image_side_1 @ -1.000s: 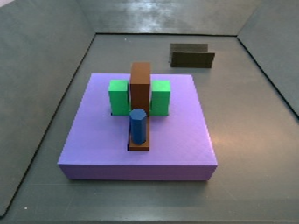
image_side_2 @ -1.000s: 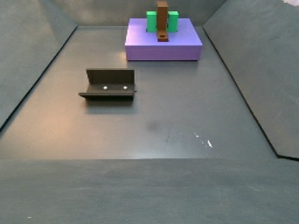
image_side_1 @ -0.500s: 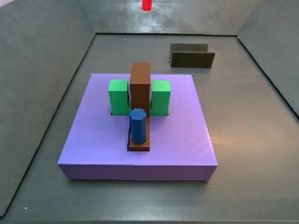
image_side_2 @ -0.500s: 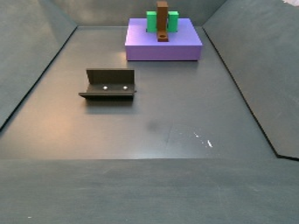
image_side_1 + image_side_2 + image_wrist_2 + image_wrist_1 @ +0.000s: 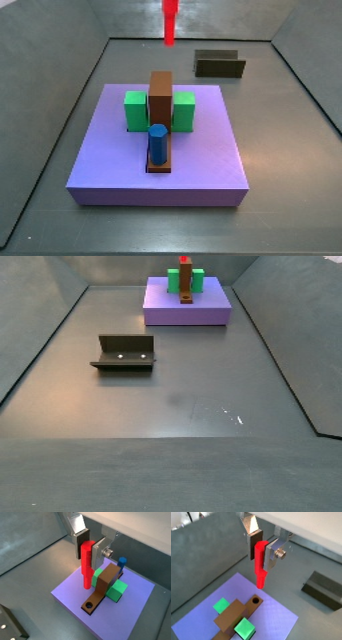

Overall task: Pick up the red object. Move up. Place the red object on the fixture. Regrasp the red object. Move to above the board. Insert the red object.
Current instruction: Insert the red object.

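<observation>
**Operator:** What are the jaws doing, and where is the peg?

**Observer:** Take the board as your landmark. In a wrist view, your gripper (image 5: 260, 546) hangs above the board (image 5: 278, 619). Its jaws are narrow, clamped on the upper end of the red object (image 5: 260, 566), one silver finger (image 5: 273, 554) flat against each side. The peg hangs upright and its lower tip is in the air, clear of the board. Below the tip you see the brown bar (image 5: 236, 614) with a round hole at its near end, and a green block (image 5: 245, 629) on either side of it. The fixture (image 5: 325, 590) sits on the floor beyond the board's edge.

**Operator:** And the next wrist camera?

**Observer:** There your gripper (image 5: 88, 541) shows the same hold: fingers pinching the top of the red object (image 5: 87, 566), nothing else between them. The peg hangs over the board (image 5: 127, 617), beside the brown bar (image 5: 105, 589). The blue peg (image 5: 122, 564) stands at the bar's far end.

**Operator:** The side cameras?

**Observer:** In a side view you get only the red object (image 5: 170, 22), vertical, high above the floor behind the board (image 5: 160, 165); the fingers are out of frame. The fixture (image 5: 221, 65) stands behind the board, to one side. In a side view from the opposite end, the red object (image 5: 183, 259) just shows at the frame's top edge over the board (image 5: 187, 311), and the fixture (image 5: 126, 353) lies well in front of it.
</observation>
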Controlling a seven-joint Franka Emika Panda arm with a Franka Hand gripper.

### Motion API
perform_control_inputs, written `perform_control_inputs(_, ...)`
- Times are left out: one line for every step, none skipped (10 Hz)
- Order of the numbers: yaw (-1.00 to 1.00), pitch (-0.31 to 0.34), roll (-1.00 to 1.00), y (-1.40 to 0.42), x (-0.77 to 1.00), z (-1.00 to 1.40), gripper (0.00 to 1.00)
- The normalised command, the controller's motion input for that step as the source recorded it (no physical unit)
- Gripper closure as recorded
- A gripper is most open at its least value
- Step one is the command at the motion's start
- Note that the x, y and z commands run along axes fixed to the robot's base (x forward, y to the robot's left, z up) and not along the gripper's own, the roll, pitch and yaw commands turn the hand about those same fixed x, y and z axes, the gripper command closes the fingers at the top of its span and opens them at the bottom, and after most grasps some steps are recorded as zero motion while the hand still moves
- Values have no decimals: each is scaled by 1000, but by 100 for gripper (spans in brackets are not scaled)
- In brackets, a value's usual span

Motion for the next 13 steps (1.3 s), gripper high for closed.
perform_control_inputs(0, -31, 10, 109, -74, -463, 100)
perform_control_inputs(0, -49, 33, 0, -77, -489, 100)
perform_control_inputs(0, -9, 120, 0, -194, -440, 100)
perform_control_inputs(0, 0, 53, 0, -206, -254, 100)
perform_control_inputs(0, -27, 0, -49, 0, -303, 100)
perform_control_inputs(0, -4, 16, -9, 0, -366, 100)
perform_control_inputs(0, 0, 64, -17, 60, -414, 100)
perform_control_inputs(0, 0, 14, -3, 311, -463, 100)
perform_control_inputs(0, 0, 63, 0, 214, -474, 100)
perform_control_inputs(0, 0, 89, 0, 0, -360, 100)
perform_control_inputs(0, 0, 80, 0, -17, -283, 100)
perform_control_inputs(0, 0, 86, 0, -43, -286, 100)
perform_control_inputs(0, 0, 54, 0, -126, -217, 100)
